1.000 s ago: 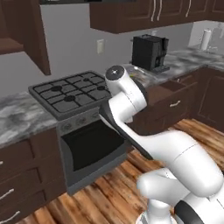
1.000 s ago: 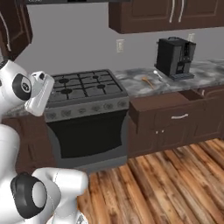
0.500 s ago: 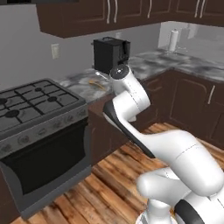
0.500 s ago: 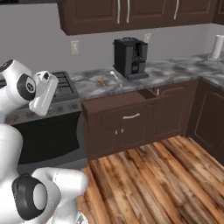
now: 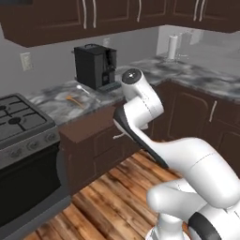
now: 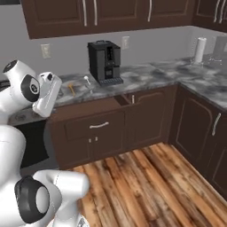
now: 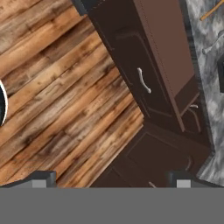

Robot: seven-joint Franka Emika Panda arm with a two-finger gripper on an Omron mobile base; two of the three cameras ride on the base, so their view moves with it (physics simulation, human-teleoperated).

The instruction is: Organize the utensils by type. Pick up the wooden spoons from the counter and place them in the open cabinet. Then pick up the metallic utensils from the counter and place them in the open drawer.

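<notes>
One orange wooden spoon [image 5: 73,100] [image 6: 72,90] lies on the marbled counter [image 5: 51,105] [image 6: 146,77], left of the black coffee machine. A thin silvery metallic spoon [image 6: 87,80] [image 5: 83,89] lies closer to the machine. Below them the open drawer [image 5: 89,124] [image 6: 88,109] sticks out of the dark cabinetry. In the hand view my gripper [image 7: 111,179] is open and empty, looking down at the wood floor and the drawer [image 7: 162,57]; the spoon handle [image 7: 212,11] shows at the top right. The open cabinet is out of view.
A black coffee machine [image 5: 96,65] [image 6: 105,62] stands on the counter. The black gas stove [image 5: 18,119] is at the left. A paper towel roll [image 5: 173,47] [image 6: 200,49] stands at the far corner. Closed wall cabinets [image 6: 93,15] hang above.
The whole picture has shifted: the base has moved right, from the stove to the counter with the coffee machine and the drawer. The gripper has stayed open.
</notes>
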